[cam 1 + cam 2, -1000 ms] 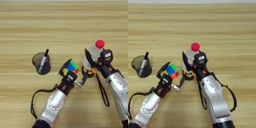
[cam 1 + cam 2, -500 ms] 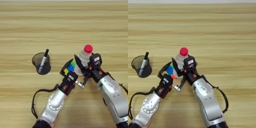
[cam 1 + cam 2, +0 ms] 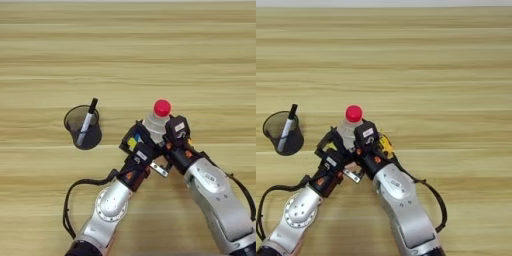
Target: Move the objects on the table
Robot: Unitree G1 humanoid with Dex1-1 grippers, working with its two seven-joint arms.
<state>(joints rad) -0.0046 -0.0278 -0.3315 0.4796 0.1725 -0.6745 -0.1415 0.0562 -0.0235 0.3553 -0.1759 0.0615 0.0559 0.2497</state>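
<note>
Mesh cup: the black mesh cup (image 3: pixel 82 128) stands on the counter (image 3: pixel 128 55) to my left, well apart from both arms, with a marker (image 3: pixel 87 122) leaning in it, cap up.
Crowding: both my arms meet at one spot near the middle of the counter, so the cube, the bottle and the tape measure sit packed together there.
Left jaws: my left jaws (image 3: pixel 134 145) are open around the puzzle cube (image 3: pixel 132 142); only its yellow and blue faces show past the black fingers.
Right jaws: my right jaws (image 3: pixel 161 134) are closed on the clear bottle (image 3: pixel 156 122), gripping its body below the red cap (image 3: pixel 161 107); the bottle stands upright.
Cube and bottle: the cube is just beside the bottle, on its left; I cannot tell whether they touch.
Tape measure: the yellow-and-black tape measure (image 3: pixel 385 146) peeks out from behind my right wrist, on the right side, mostly hidden by the arm.
Strap: its black strap (image 3: pixel 438 201) loops along the counter beside my right forearm.
</note>
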